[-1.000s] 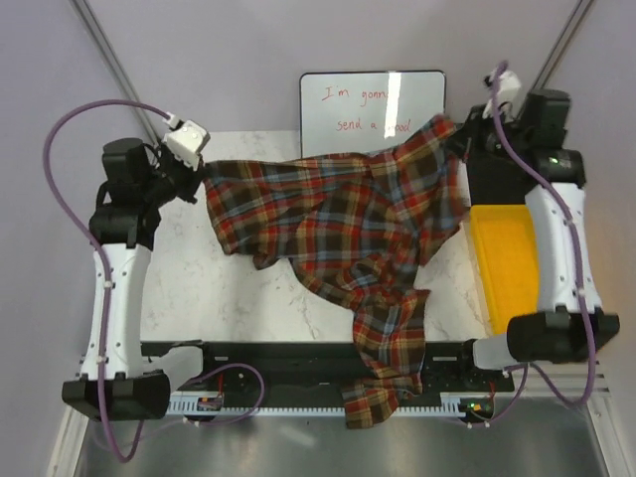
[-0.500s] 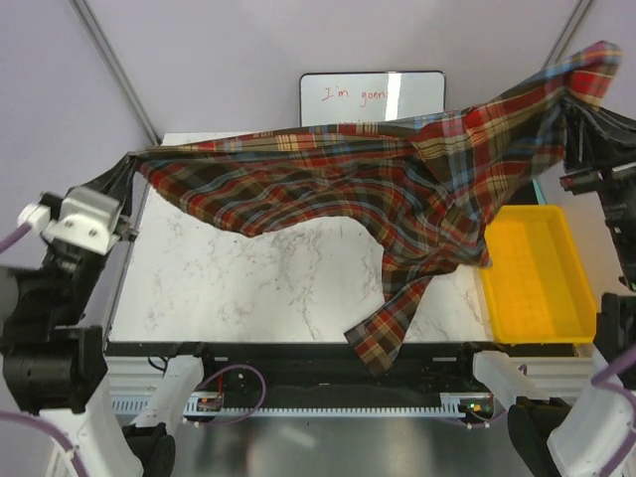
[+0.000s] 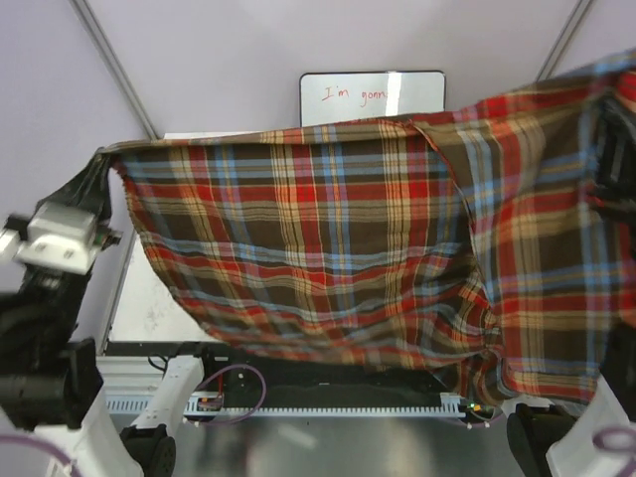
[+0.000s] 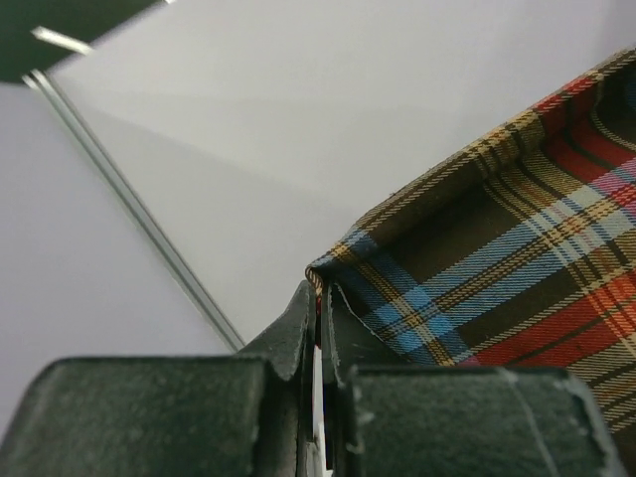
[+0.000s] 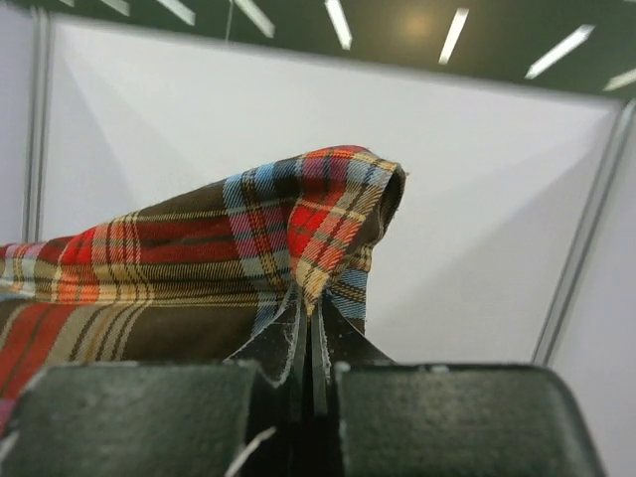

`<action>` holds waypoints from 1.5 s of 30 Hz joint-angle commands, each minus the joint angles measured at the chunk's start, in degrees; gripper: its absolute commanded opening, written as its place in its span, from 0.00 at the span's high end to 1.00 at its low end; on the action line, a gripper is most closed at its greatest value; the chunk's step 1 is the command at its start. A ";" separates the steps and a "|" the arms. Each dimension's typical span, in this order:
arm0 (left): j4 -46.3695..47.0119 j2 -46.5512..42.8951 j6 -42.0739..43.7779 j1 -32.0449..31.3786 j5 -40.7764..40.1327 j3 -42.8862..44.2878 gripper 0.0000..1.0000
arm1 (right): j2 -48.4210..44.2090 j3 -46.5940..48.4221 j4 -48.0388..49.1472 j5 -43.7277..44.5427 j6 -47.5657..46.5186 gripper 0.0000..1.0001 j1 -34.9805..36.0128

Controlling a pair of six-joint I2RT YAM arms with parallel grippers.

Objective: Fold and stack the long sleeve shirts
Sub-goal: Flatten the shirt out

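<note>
One long sleeve shirt (image 3: pixel 328 238), plaid in red, brown and blue, hangs stretched like a curtain high above the table and fills most of the top view. My left gripper (image 3: pixel 106 157) is shut on its upper left corner. In the left wrist view the hem (image 4: pixel 517 258) runs out from between the closed left gripper (image 4: pixel 320 288). My right gripper (image 5: pixel 310 308) is shut on a bunched corner of the shirt (image 5: pixel 318 209). In the top view that gripper is at the far right edge, mostly hidden by cloth.
A whiteboard (image 3: pixel 368 96) with red writing stands at the back of the table. A strip of the marble table (image 3: pixel 149 298) shows at the left under the cloth. The black front rail (image 3: pixel 328 393) with the arm bases runs below the shirt's lower edge.
Both arms have lifted the shirt from the table and pulled it apart. It has risen toward the camera and now hangs spread flat, covering the table and the yellow bin.
</note>
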 commanded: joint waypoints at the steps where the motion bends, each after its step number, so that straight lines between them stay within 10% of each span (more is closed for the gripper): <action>1: -1.56 8.10 4.71 0.20 -3.78 -10.89 0.98 | 6.44 -18.77 1.91 -3.80 -2.88 1.00 -0.23; 11: 18.56 25.48 9.83 0.29 0.53 -40.07 0.98 | 24.52 -42.03 11.05 -0.22 -10.96 1.00 11.80; 20: 23.95 53.16 11.23 0.29 1.76 -35.81 0.98 | 49.48 -39.32 15.82 8.14 -8.77 0.96 14.19; 22: 22.54 56.17 11.14 0.38 0.45 -32.11 0.93 | 54.05 -35.20 14.24 8.40 -8.68 0.79 14.19; 23: 21.48 58.53 10.96 0.38 -0.52 -31.13 0.88 | 55.48 -33.62 11.53 8.49 -8.86 0.34 14.10; 24: 20.69 59.34 11.22 0.38 -1.05 -30.16 0.81 | 56.53 -29.86 9.59 9.10 -8.95 0.21 14.10; 27: 17.79 57.95 10.53 1.34 -3.08 -28.31 0.47 | 57.43 -25.17 2.38 9.19 -9.56 0.07 12.61; 28: 17.26 56.29 9.56 2.04 -0.72 -29.35 0.18 | 54.99 -24.99 1.49 9.02 -9.21 0.02 11.91; 30: 15.08 50.42 8.07 3.97 1.57 -30.50 0.01 | 52.16 -24.64 -2.28 6.13 -9.99 0.02 9.28; 37: -9.07 32.06 26.91 3.63 21.08 -38.12 0.01 | 41.88 -31.91 -28.63 -0.91 -21.59 0.09 5.14; 45: -10.78 16.99 30.21 -7.88 18.20 -50.37 0.01 | 42.48 -43.25 -44.04 0.13 -31.44 0.30 1.36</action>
